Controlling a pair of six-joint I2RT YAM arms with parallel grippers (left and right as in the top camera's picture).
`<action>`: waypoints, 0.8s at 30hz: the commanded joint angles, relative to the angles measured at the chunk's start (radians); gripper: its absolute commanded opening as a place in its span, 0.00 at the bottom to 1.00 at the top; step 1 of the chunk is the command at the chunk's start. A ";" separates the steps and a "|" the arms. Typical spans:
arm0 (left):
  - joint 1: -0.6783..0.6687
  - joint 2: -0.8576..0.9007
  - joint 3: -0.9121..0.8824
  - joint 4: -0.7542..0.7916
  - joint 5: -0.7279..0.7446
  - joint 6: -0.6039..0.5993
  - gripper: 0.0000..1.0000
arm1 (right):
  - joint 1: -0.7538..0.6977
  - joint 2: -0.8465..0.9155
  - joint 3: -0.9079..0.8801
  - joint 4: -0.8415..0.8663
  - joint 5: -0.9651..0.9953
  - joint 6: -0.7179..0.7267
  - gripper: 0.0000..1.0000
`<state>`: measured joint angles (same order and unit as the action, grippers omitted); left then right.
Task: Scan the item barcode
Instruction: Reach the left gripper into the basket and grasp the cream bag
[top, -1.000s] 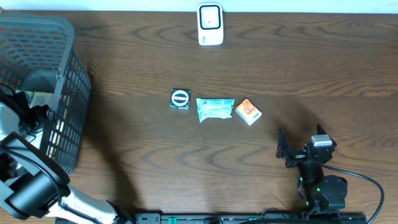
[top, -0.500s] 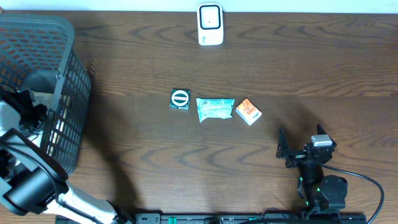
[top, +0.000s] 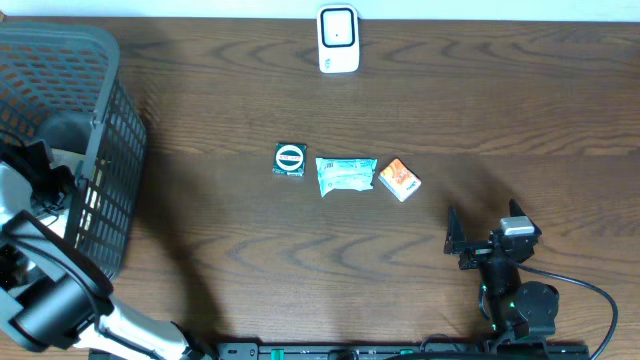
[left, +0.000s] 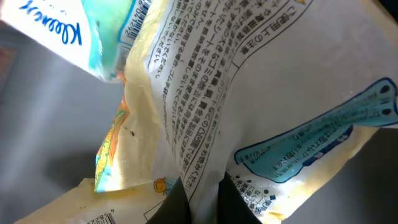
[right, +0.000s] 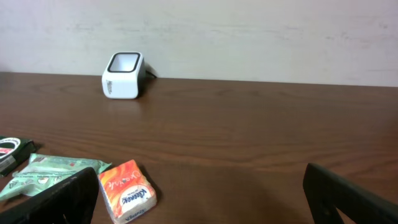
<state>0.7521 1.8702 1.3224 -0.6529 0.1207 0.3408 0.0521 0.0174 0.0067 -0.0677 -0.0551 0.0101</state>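
Note:
Inside the grey basket (top: 100, 120) at the table's left, my left gripper (left: 204, 188) is shut on a fold of a cream packet (left: 249, 93) with black Japanese print and a blue picture. From overhead the left gripper (top: 45, 172) shows low behind the basket's mesh. A blue and white Kleenex pack (left: 68, 31) lies against the packet's upper left. The white scanner (top: 338, 40) stands at the table's far edge, also in the right wrist view as the scanner (right: 123, 75). My right gripper (top: 484, 228) rests open near the front right, nothing between its fingers.
Three items lie in a row mid-table: a green packet with a round logo (top: 290, 160), a pale green pouch (top: 346, 175) and an orange Kleenex pack (top: 399, 180). The orange pack (right: 126, 190) sits just ahead of my right gripper (right: 205, 199).
My left gripper has closed from open onto the cream packet inside the basket. The right arm and the items on the table have not moved.

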 joint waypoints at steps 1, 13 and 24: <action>0.008 -0.148 -0.002 0.017 0.000 -0.005 0.07 | 0.008 -0.004 -0.001 -0.004 -0.004 -0.004 0.99; 0.005 -0.525 -0.002 0.116 0.172 -0.118 0.07 | 0.008 -0.004 -0.001 -0.004 -0.004 -0.004 0.99; -0.110 -0.845 -0.002 0.406 0.186 -0.517 0.07 | 0.008 -0.004 -0.001 -0.004 -0.004 -0.004 0.99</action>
<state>0.6914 1.1172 1.3071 -0.2909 0.2764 -0.0078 0.0521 0.0177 0.0067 -0.0677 -0.0555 0.0101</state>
